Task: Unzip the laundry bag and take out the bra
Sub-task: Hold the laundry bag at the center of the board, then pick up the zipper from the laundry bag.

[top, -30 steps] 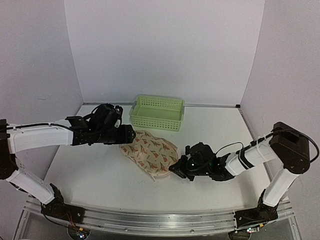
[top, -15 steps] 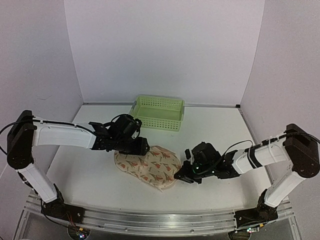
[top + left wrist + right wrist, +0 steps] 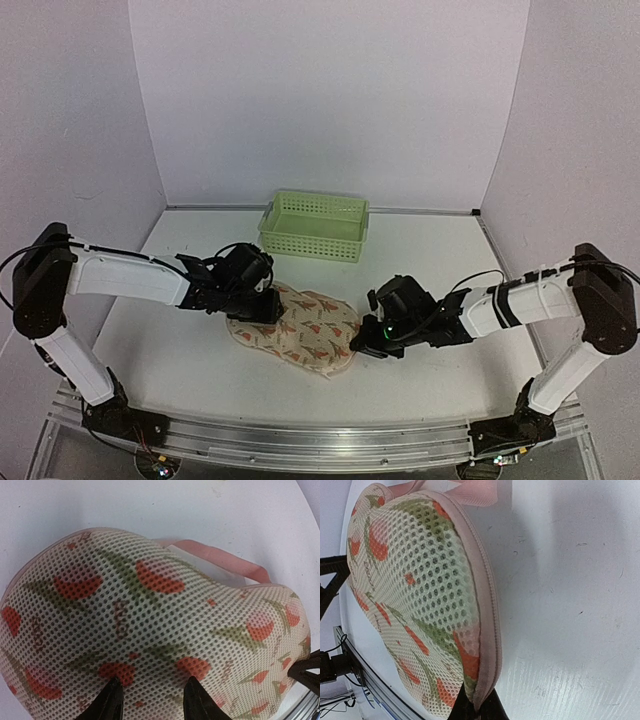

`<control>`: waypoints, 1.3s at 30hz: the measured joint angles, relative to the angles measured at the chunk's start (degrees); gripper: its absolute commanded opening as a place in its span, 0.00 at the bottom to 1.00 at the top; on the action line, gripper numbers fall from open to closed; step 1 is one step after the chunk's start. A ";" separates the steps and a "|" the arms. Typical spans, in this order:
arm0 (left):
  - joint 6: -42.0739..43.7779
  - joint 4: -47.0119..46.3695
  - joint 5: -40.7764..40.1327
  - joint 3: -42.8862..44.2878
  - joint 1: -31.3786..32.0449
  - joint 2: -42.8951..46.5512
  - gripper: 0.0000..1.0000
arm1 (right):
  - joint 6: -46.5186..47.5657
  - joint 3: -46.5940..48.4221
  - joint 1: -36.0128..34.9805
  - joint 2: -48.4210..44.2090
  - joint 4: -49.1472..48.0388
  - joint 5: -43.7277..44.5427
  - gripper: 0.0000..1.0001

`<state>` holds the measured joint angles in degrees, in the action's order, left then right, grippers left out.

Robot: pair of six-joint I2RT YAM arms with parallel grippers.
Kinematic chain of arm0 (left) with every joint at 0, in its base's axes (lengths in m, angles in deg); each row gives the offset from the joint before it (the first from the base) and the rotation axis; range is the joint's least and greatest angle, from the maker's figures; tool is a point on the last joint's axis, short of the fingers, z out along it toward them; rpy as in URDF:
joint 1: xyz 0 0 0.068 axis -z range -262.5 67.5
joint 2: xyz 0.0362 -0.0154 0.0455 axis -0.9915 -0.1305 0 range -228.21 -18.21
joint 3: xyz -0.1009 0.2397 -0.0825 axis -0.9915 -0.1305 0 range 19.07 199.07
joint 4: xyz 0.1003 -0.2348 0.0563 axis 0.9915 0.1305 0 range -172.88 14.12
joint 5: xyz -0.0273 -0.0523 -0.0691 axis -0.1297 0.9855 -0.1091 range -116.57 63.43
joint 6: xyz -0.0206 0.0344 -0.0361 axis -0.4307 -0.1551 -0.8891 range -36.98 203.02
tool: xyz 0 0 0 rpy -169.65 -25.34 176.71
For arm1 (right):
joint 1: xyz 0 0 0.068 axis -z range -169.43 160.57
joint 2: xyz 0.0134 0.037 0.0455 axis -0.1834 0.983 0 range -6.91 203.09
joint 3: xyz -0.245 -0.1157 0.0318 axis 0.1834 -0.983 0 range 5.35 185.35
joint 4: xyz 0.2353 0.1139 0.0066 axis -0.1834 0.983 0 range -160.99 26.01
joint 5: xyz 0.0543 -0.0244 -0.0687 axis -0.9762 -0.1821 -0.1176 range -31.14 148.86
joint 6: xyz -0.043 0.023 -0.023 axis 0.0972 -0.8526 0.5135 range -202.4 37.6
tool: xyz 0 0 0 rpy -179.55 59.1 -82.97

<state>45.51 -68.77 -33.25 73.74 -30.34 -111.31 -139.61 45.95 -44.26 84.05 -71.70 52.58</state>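
Laundry bag [image 3: 300, 332] lies flat on the worktop [image 3: 440, 265], slightly left of centre, printed mesh dome up. Its long axis runs roughly left to right across the top view, the two lobes side by side. A pink strap loop [image 3: 220, 560] lies at the notch between the lobes. The zip line [image 3: 489, 595] along the pale pink edging reads closed where the right wrist view shows it. Left gripper [image 3: 265, 308] sits over the left lobe, fingers [image 3: 112, 700] parted with their tips just above the mesh. Right gripper [image 3: 362, 343] meets the bag's right end, fingers [image 3: 465, 707] clenched on the edging. Green basket [image 3: 315, 225] stands farther back, apart from the bag.
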 measured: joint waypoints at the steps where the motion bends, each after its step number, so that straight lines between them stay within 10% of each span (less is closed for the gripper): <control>1: -0.04 0.22 -0.24 -0.85 -0.13 0.66 0.41 | 0.13 0.39 0.13 0.28 0.20 0.09 0.00; 10: -0.20 1.29 -1.44 -2.45 -3.52 1.51 0.30 | 1.16 3.52 1.18 2.91 0.81 0.37 0.03; 26: 0.70 -8.07 0.63 -2.21 -7.39 -8.13 0.20 | 8.04 1.42 1.14 -2.23 1.68 -2.60 0.50; 39: 0.70 -10.21 4.15 -1.75 -8.48 -9.20 0.20 | 19.30 -3.48 -6.78 -9.11 -1.01 -7.21 0.54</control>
<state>46.21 -78.97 -29.09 72.00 -38.82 -120.51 -120.31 42.48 -51.04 74.93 -72.70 45.37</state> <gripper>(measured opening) 0.197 0.537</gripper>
